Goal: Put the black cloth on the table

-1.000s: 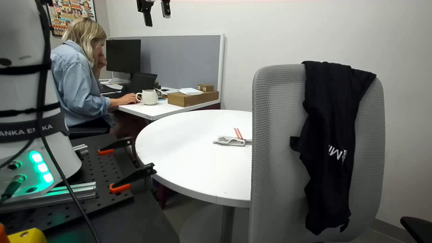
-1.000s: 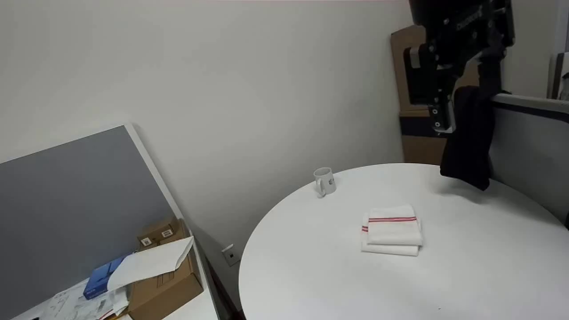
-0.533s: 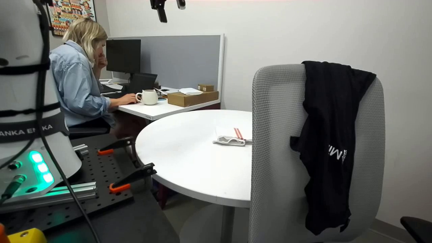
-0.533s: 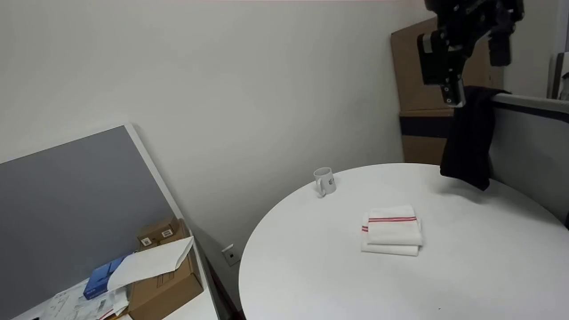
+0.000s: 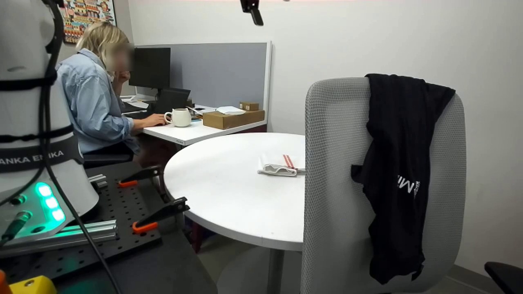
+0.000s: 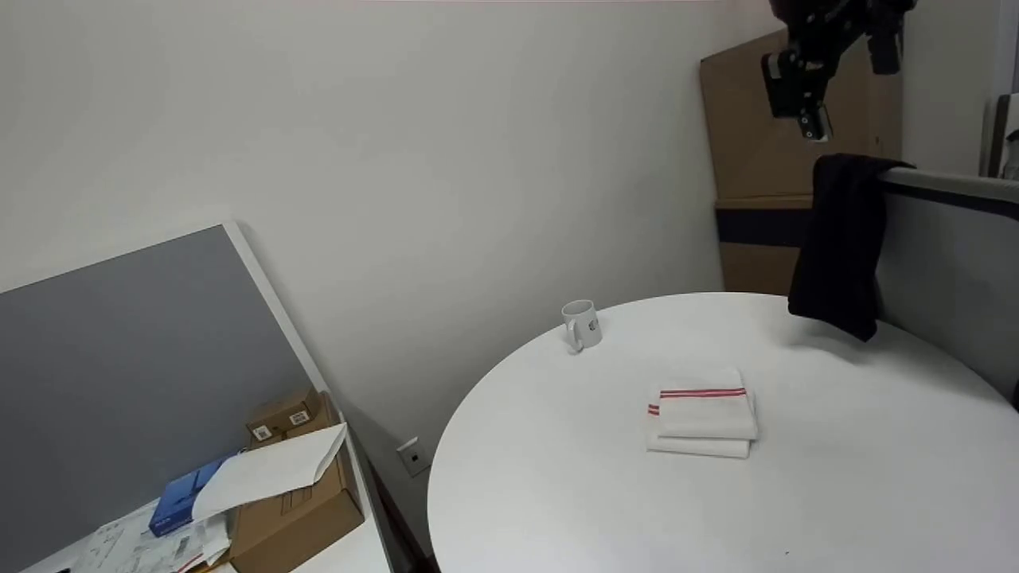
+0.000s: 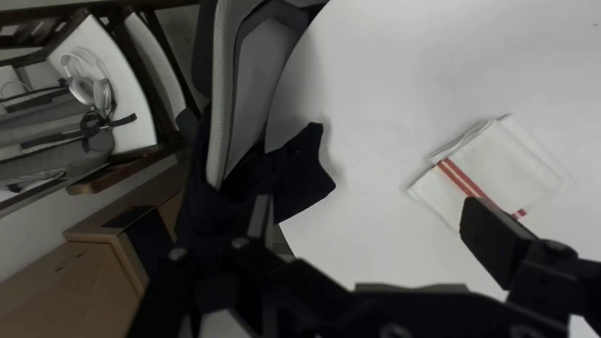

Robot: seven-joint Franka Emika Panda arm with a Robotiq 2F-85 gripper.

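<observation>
The black cloth (image 5: 398, 163) hangs limp over the top of a grey mesh chair back, its white logo facing out. It also shows in an exterior view (image 6: 840, 247) and in the wrist view (image 7: 300, 173), where its far part hangs beside the table's edge. The round white table (image 5: 224, 196) stands behind the chair; its top also shows in an exterior view (image 6: 557, 477). My gripper (image 6: 850, 99) is open and empty, in the air above the cloth and chair top. In the wrist view my gripper (image 7: 371, 220) has its fingers wide apart, the left one in front of the cloth.
A folded white towel with red stripes (image 6: 704, 418) and a white mug (image 6: 583, 325) are on the table. The chair back (image 5: 335, 183) stands against the table side. Cardboard boxes (image 6: 796, 167) stand behind. A person (image 5: 94, 94) sits at the desk (image 5: 196, 130).
My gripper has moved right in an exterior view, and up and farther off in an exterior view, rising above the chair top. It stays open. The cloth has not moved.
</observation>
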